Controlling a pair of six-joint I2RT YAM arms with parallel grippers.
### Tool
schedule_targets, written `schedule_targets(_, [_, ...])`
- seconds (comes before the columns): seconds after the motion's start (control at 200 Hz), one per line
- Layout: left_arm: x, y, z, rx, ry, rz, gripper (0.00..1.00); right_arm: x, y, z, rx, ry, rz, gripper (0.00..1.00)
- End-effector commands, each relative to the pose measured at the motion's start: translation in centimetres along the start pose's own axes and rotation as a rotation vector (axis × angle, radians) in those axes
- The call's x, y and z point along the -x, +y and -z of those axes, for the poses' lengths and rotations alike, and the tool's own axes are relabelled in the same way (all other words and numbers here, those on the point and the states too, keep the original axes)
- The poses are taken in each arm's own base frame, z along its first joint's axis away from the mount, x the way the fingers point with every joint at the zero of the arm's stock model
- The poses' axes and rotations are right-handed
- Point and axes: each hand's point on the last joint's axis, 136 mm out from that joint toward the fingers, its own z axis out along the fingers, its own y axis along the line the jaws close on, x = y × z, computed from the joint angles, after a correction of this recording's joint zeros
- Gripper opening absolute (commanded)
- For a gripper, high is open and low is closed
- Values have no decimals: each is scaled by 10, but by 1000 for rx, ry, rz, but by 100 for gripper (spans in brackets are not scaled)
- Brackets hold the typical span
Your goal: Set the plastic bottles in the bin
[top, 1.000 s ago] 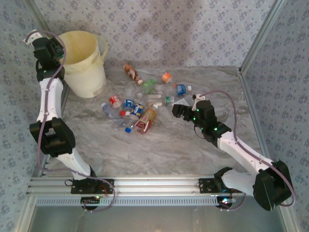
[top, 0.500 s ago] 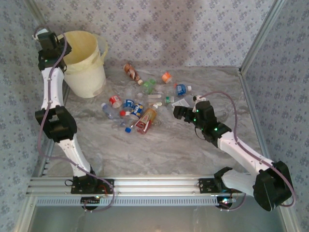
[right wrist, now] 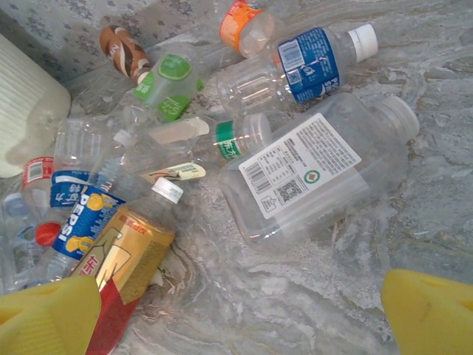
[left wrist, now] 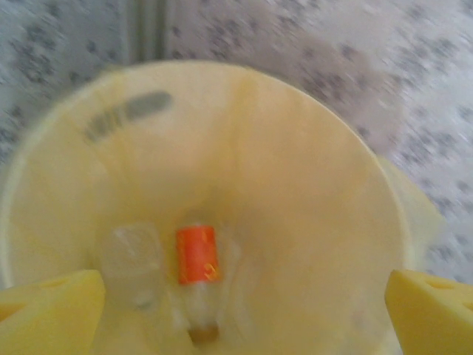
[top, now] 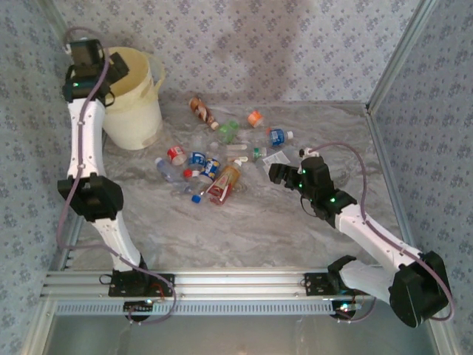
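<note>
I count one bin point(left wrist: 347, 148) with two bottles point(left wrist: 196, 255) inside, and my left end effector point(left wrist: 236, 310) spread empty above. My right end effector point(right wrist: 236, 310), also spread, hangs over at least ten more on the tabletop point(right wrist: 295, 296).

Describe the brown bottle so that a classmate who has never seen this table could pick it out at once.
Start at the big cream bin in the far left corner of the table. To its right, at the far edge of the scattered bottles, lies the brown bottle. It alone wears a dark brown wrap with pale swirls; its neighbours are mostly clear.
</note>
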Motion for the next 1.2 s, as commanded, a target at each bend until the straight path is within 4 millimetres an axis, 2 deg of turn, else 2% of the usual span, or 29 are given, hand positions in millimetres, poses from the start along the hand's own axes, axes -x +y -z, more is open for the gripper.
schedule_targets(0.0, [-14,-23,49,-16,0,-28,98,3,-7,2,-18,-21,-24,100])
schedule_targets(0.105, [-50,-36,72,-18,39,-36,98,4,-10,2,-29,-34,-31,100])
schedule_targets(0.135, [-69,-35,73,-5,62,-33,98,3,-11,2,-32,-35,-32,100])
schedule_targets(0.275, [-135,-40,91,-79,155,22,98,5,-15,1,-35,-52,-43,100])
schedule_targets(0.475, [-239,-7,89,-40,373,77,98,6,-17,0,-32,-63,-47,100])
schedule_targets(0.6, [-285,11,78,14,494,67,98,8,-15,0,-10,-84,-46,100])
schedule_targets(0.694, [-306,19,65,40,541,86,97,12,-13,2,2,-104,-48,100])
schedule_targets(0.879, [-338,29,36,63,621,146,88,15,-11,7,6,-122,-24,100])
schedule_targets(1.194, [-380,37,14,90,683,170,81,15,-14,11,-8,-129,-20,100])
